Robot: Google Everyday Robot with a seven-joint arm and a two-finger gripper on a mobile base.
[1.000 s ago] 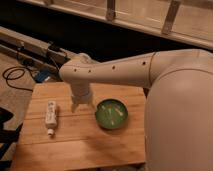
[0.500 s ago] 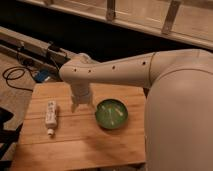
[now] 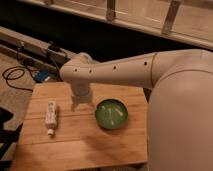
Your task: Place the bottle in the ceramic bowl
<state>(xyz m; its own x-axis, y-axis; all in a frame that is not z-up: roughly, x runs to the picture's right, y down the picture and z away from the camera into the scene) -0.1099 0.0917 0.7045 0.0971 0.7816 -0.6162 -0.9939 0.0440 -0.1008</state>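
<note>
Closest to me is the robot's big white body [image 3: 182,115], filling the right side. In front of it is a wooden table [image 3: 75,150]. The bottle [image 3: 50,117] lies flat on the left part of the table, its narrow cap end pointing toward the near edge and its label facing up. The green bowl [image 3: 111,115] sits right of the middle, well apart from the bottle, with only pale flecks showing inside.

Between the two and a little farther back, the gripper [image 3: 82,104] hangs over the wood with its tips pointing down. The claw looks spread apart and holds nothing. It is just left of the bowl's rim. The white arm [image 3: 125,70] reaches in from the right and bends down to it.

Beyond the table, dark cables [image 3: 15,77] lie on the floor on the left. A long rail [image 3: 30,47] runs behind them, with a pale barrier [image 3: 140,15] farthest back.
</note>
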